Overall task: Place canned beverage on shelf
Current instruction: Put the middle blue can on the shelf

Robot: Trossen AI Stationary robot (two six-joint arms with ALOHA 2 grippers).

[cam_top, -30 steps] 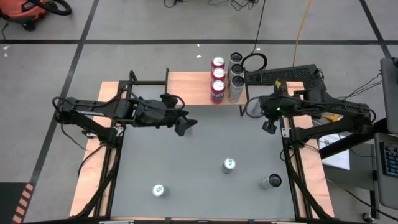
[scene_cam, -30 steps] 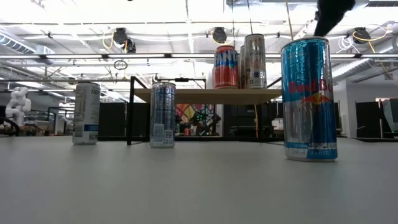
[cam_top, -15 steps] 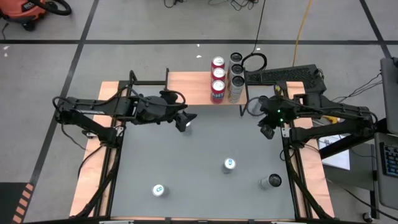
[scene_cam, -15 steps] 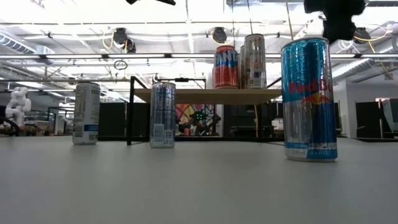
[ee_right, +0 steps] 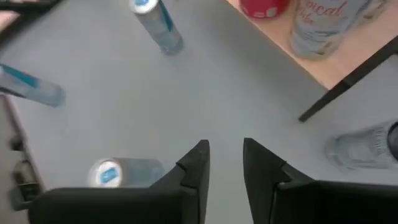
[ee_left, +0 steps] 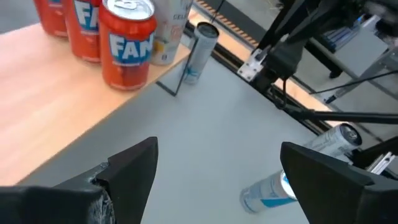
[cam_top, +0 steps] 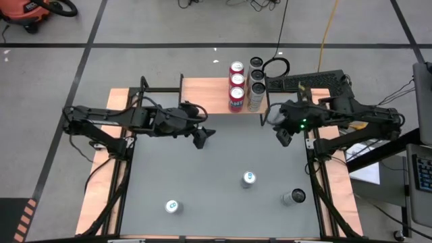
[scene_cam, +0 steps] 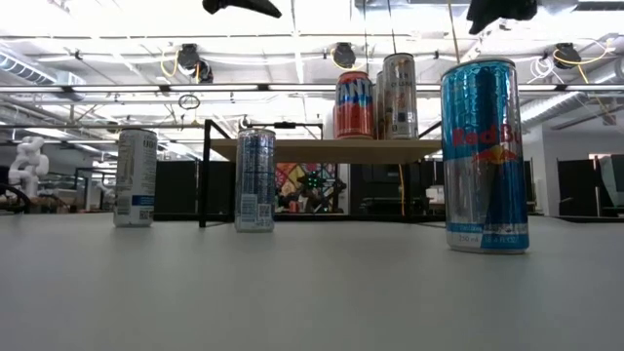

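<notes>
The shelf (cam_top: 209,96) stands at the table's far edge, its wooden top (scene_cam: 322,149) on thin black legs. On its right end stand red cans (ee_left: 127,43) and silver cans (cam_top: 257,79). A slim silver can (ee_left: 200,53) stands on the table beside the shelf's right leg. My left gripper (cam_top: 201,138) hovers open, high above the table in front of the shelf, with nothing between its fingers (ee_left: 217,149). My right gripper (cam_top: 284,138) hovers high at the right, near the slim can; its fingers (ee_right: 224,146) stand a narrow gap apart with nothing between them.
Five more cans stand on the grey table: a blue-and-silver one (cam_top: 248,179) at the middle, a silver one with a black top near the right front, one near the left front, and two further back at the left. Pale side boards with black rails (cam_top: 101,196) flank the table.
My right gripper has risen, rolled about its own axis and drifted a little toward the table's left. The cans have stayed where they were.
</notes>
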